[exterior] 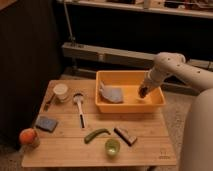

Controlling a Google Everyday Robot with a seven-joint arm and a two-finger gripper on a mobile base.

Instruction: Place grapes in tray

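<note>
The tray (155, 102) is a large orange-yellow bin at the back right of the wooden table (150, 150). My gripper (143, 92) reaches down from the right, over the tray near its right wall. It is opening on the grapes (142, 91), a small dark cluster at its tip, above the tray floor. A grey-blue crumpled object (112, 93) lies in the left half of the tray.
On the table lie a white cup (60, 91), a long-handled spoon (79, 106), a blue sponge (46, 123), an orange fruit (28, 136), a curved green pepper (96, 134), a small green cup (112, 146) and a dark bar (125, 135). A dark shelf stands behind.
</note>
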